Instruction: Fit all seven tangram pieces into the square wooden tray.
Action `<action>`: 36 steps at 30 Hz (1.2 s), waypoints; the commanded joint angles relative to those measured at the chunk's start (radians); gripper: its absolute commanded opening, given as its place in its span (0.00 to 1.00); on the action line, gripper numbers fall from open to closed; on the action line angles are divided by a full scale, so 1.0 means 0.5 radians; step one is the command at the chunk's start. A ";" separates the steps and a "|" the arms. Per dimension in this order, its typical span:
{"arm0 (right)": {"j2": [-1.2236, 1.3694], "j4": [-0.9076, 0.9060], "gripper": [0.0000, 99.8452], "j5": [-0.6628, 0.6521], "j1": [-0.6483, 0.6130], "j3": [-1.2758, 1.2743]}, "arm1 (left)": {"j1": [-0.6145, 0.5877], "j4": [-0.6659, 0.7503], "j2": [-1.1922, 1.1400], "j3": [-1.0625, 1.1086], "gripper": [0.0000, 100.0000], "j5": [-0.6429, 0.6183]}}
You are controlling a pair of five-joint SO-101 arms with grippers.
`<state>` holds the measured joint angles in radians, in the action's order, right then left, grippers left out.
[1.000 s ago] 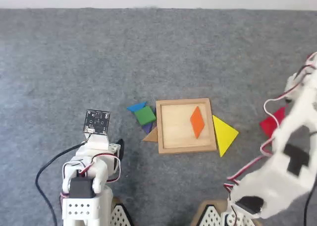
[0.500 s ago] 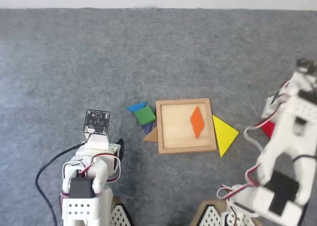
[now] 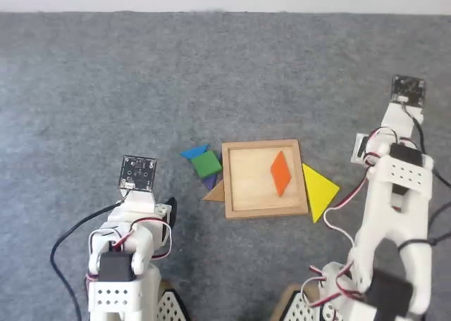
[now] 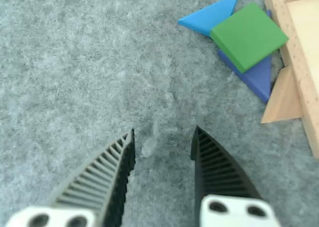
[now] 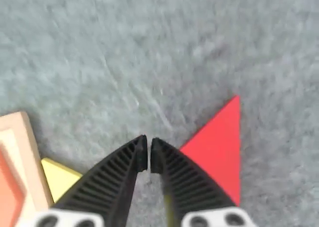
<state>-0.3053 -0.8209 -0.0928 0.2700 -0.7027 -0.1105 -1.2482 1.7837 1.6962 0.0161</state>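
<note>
Reaching for the red triangle (image 5: 219, 142) looks to us like the step in hand. The right gripper (image 5: 148, 151) hangs over the grey carpet (image 3: 141, 74) with its jaws pressed nearly together on nothing, and the red piece lies just beside its tips, well out at three o'clock of the wooden tray (image 3: 229, 194). Only the orange parallelogram (image 3: 280, 172) lies inside the tray, so we judge the task barely begun. The yellow triangle (image 3: 318, 191) rests against the rim at four o'clock. The green square (image 3: 206, 164), light blue triangle (image 3: 193, 152), dark blue triangle (image 4: 251, 75) and plain wooden triangle (image 3: 215, 191) crowd together at nine o'clock. The left gripper (image 4: 164, 137) sits at eight o'clock, jaws spread, holding nothing. Next, we think, the right jaws must part and shift sideways to straddle the red piece's edge. Against a second ago, the right arm has swung left toward the tray, now lying over where the red piece showed; the left arm and every piece lie as before.
</note>
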 commanded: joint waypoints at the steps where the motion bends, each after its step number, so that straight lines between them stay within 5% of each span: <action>1: 0.100 -0.130 0.20 -0.083 -0.072 0.163 | -0.006 -0.003 0.021 -0.023 0.18 -0.018; 5: 0.379 -0.348 0.31 -0.037 -0.057 0.497 | -0.006 -0.003 0.021 -0.023 0.18 -0.018; 19: 1.005 -0.397 0.35 -0.061 0.112 0.767 | -0.006 -0.003 0.021 -0.023 0.18 -0.018; 36: 1.014 -0.373 0.35 -0.006 0.275 0.825 | -0.006 -0.003 0.021 -0.023 0.18 -0.018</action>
<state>0.2194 -1.0249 -0.1143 0.3959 -0.3452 -0.1105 -1.2482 1.7837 1.6962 0.0161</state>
